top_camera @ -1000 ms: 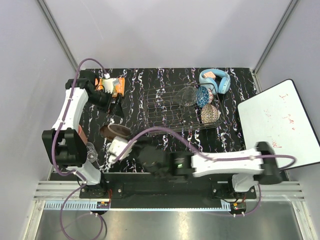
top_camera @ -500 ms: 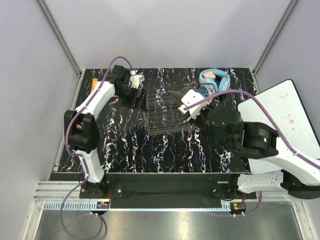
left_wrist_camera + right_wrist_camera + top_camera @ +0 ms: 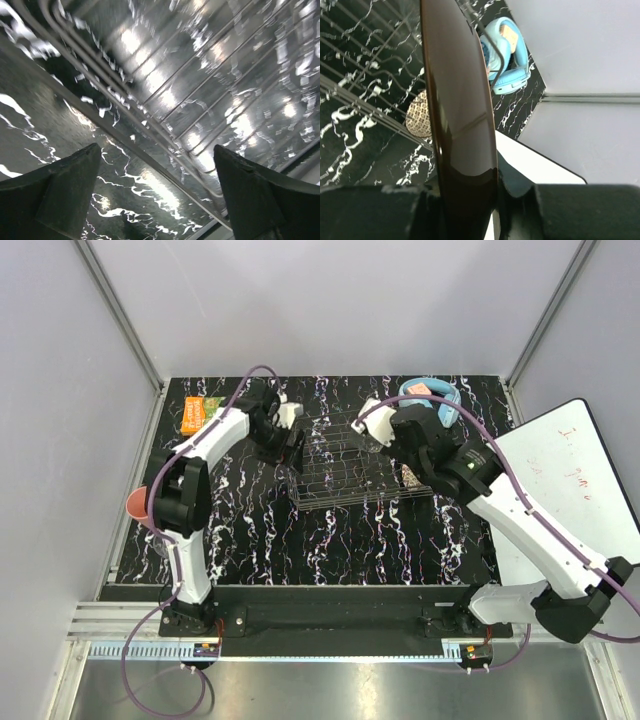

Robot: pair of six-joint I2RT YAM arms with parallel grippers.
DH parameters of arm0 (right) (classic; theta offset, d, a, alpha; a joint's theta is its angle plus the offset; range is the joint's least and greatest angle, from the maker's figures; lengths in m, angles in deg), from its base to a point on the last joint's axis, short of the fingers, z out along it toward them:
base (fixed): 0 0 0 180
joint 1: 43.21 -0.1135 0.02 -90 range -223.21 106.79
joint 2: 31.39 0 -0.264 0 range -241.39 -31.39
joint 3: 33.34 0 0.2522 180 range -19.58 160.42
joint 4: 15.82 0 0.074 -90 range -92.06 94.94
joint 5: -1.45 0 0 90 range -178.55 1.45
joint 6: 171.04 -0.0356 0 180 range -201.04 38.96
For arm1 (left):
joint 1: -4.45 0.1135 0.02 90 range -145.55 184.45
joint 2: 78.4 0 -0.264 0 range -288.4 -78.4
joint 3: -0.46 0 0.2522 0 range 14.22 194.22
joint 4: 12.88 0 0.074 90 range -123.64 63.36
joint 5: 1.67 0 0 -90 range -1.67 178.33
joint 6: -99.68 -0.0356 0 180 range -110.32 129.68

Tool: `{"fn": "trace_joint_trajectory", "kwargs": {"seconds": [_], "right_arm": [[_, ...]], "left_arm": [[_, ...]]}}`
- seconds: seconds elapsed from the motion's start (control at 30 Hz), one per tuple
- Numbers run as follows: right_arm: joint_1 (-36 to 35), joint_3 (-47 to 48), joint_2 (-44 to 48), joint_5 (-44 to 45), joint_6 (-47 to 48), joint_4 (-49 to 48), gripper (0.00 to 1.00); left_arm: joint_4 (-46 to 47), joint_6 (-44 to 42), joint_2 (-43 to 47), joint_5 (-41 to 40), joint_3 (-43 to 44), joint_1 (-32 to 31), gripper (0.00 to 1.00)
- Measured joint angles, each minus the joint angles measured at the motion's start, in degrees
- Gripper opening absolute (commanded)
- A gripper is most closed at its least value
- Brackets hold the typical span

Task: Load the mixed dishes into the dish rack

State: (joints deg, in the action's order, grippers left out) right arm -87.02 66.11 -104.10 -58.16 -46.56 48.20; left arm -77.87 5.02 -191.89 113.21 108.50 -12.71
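My right gripper is shut on the glossy dark brown plate, which stands on edge over the far right part of the dish rack. The beige patterned bowl lies in the rack's right end. My left gripper is open and empty, low over the table at the rack's left rim. The salmon-pink cup sits at the table's left edge, partly behind the left arm. The glass bowl and blue bowl are hidden by the right arm.
Light blue headphones lie behind the rack's far right corner. An orange-green book is at the far left. A white board leans at the right of the table.
The right arm carried the plate from the near left of the table across to the rack's far right. The left arm swung from the book to the rack's left rim.
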Motion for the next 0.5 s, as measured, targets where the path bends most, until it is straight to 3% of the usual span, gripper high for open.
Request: {"fn": "trace_joint_trajectory", "kwargs": {"seconds": [0.07, 0.37, 0.5], "right_arm": [[0.11, -1.14, -0.35, -0.85, 1.49, 0.02, 0.00], [0.11, -4.79, -1.86, -7.67, 5.97, -0.50, 0.00], [-0.17, -5.55, -1.77, -12.70, 7.82, 0.61, 0.00]], "left_arm": [[0.81, -1.05, 0.46, -1.33, -4.02, -0.24, 0.76], [3.74, -5.86, 11.30, -7.72, -17.11, -0.61, 0.73], [3.41, -8.79, 14.78, -9.81, -20.57, -0.52, 0.67]]}}
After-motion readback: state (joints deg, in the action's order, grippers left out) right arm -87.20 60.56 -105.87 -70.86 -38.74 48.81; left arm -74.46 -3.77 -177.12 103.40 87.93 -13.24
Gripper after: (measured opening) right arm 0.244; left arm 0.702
